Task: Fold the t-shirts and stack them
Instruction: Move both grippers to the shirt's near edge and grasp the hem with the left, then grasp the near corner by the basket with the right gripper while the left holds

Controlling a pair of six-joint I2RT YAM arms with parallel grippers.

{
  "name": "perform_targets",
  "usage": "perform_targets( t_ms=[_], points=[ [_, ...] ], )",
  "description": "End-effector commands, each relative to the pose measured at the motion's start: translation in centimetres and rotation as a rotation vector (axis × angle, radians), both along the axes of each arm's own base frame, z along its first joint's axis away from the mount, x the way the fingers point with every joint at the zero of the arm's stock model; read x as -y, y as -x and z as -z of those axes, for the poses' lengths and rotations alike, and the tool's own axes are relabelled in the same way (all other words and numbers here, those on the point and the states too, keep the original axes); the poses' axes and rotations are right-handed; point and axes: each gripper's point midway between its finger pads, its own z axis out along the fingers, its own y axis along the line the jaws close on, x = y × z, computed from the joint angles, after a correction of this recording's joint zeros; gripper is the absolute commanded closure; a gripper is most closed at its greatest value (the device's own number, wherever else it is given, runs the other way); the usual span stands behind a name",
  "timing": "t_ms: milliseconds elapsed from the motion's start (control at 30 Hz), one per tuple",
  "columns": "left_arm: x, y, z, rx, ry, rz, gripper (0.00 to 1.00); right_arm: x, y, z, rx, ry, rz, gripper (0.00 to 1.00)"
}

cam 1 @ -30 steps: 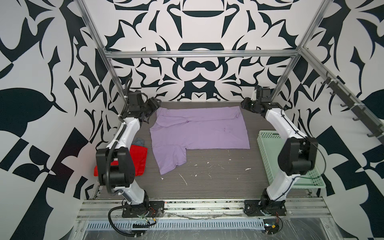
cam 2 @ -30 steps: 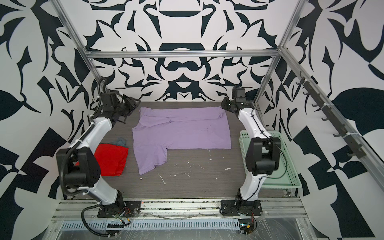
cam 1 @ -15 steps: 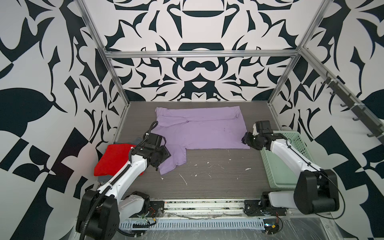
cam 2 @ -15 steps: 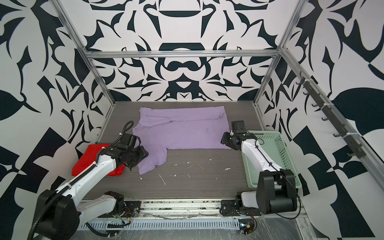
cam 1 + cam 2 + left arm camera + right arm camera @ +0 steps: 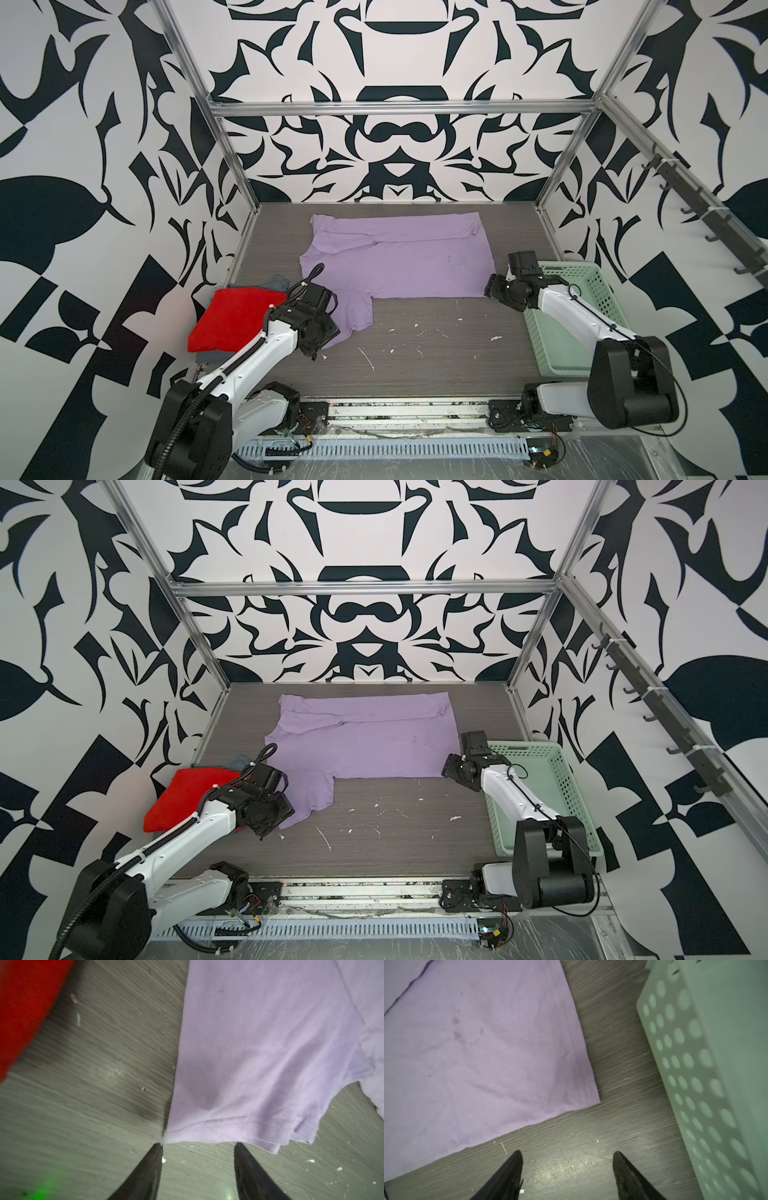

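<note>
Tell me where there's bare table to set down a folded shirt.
Widest bare patch: the front of the table, between the purple shirt and the front rail, left of the basket. Crowded: the left edge, where the red shirt lies on a grey-blue shirt.

I see lavender t-shirt (image 5: 477, 1053), soft matt cloth ahead of my fingers (image 5: 508, 1176), counter (image 5: 623, 1105) scuffed wood-grain, basket (image 5: 695, 1068) smooth perforated plastic

The grey wood-grain table (image 5: 436, 353) is carrying a purple shirt (image 5: 399, 257) lying flat across its far half, a grey-blue shirt (image 5: 276, 283) sitting at the left under a red shirt (image 5: 232, 318), and a green basket (image 5: 604, 291) standing at the right, with white flecks (image 5: 368, 359) dotting the front.
</note>
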Motion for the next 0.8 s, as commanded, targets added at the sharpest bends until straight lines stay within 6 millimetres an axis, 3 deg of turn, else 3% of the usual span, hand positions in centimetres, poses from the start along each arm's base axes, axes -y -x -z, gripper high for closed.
perform_targets(
  t_ms=[0,333,533,767],
  points=[
    [-0.6,1.2,1.6,-0.05,-0.018,-0.03,0.42,0.4,-0.7,-0.1,0.029,0.013,0.029,0.28],
    [-0.3,1.6,3.3,-0.055,0.015,-0.048,0.48,1.4,-1.1,0.7,0.006,0.052,0.044,0.29],
    [0.5,1.0,4.2,-0.075,0.027,-0.021,0.71,2.0,-1.2,1.1,-0.014,0.062,0.062,0.29],
    [0.4,0.8,3.4,-0.06,0.02,-0.011,0.94,3.0,-0.6,1.7,-0.038,0.105,0.095,0.3]
  ],
)
